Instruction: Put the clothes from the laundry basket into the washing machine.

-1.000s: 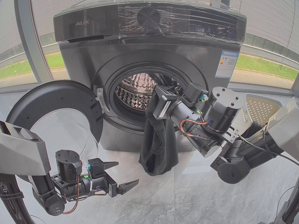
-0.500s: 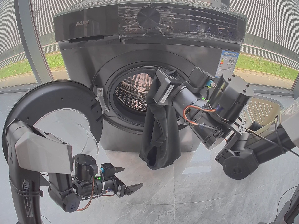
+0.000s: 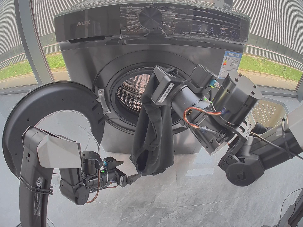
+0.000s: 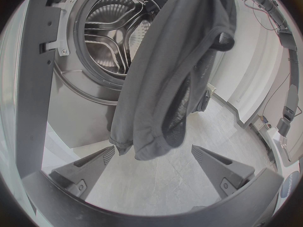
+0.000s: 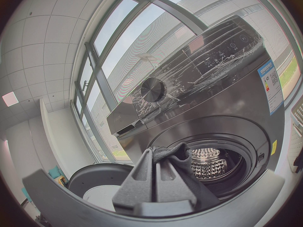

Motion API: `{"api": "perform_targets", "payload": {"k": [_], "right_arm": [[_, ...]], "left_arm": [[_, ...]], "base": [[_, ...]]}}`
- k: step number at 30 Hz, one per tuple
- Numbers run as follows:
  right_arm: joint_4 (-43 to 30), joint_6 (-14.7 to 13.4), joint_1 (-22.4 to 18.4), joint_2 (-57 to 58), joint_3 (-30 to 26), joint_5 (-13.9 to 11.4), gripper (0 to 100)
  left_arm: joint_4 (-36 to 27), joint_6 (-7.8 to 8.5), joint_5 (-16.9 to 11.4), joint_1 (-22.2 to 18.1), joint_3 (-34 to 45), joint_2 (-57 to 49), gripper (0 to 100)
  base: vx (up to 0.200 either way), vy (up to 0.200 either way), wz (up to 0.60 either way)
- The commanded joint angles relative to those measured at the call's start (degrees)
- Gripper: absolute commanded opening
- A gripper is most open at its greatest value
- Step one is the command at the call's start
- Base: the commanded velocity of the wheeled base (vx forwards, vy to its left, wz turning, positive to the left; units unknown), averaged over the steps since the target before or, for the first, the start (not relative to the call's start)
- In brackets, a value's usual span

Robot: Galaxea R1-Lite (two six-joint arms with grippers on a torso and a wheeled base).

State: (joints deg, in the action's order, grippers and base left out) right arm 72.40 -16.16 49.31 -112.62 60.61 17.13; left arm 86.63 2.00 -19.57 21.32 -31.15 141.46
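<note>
A black garment [image 3: 154, 133] hangs long and limp in front of the washing machine's round opening [image 3: 134, 93]. My right gripper [image 3: 157, 78] is shut on its top edge at the height of the drum's upper half. In the right wrist view its closed fingers [image 5: 142, 180] pinch a bunched fold of the garment [image 5: 178, 152]. My left gripper [image 3: 128, 171] is low near the floor, open, just at the garment's lower hem. In the left wrist view the hem [image 4: 142, 145] dangles between the spread fingers [image 4: 217, 167], with the steel drum [image 4: 107, 44] behind.
The machine's door [image 3: 53, 111] is swung wide open on the left, above my left arm. The pale perforated laundry basket [image 3: 268, 111] stands on the floor to the right of the machine, behind my right arm. Grey tiled floor [image 3: 189, 202] lies in front.
My right gripper has lifted the garment up and leftward, closer to the drum opening. My left gripper has moved down until it sits at the garment's hem.
</note>
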Motion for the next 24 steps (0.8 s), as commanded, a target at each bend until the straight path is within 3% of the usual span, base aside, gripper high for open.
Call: {"api": "perform_targets", "payload": {"k": [1,8,19,24], "right_arm": [[0.64,-0.01,0.35,-0.06,0.12,0.01,0],[1.08,-0.01,0.61,-0.32,0.03,0.01,0],[2.22,-0.01,0.96,-1.82,0.03,0.10,0],[2.48,-0.01,0.96,-2.08,0.03,0.10,0]], "left_arm": [[0.03,-0.07,-0.12,-0.75,-2.95,3.65,100],[0.03,-0.15,-0.56,-0.49,-4.36,5.32,100],[0.03,-0.07,-5.22,0.39,-4.19,5.67,100],[0.03,-0.07,-6.10,1.18,-4.62,6.02,100]], "base": [[0.000,0.000,0.00],[0.000,0.000,0.00],[0.000,0.000,0.00],[0.000,0.000,0.00]]}}
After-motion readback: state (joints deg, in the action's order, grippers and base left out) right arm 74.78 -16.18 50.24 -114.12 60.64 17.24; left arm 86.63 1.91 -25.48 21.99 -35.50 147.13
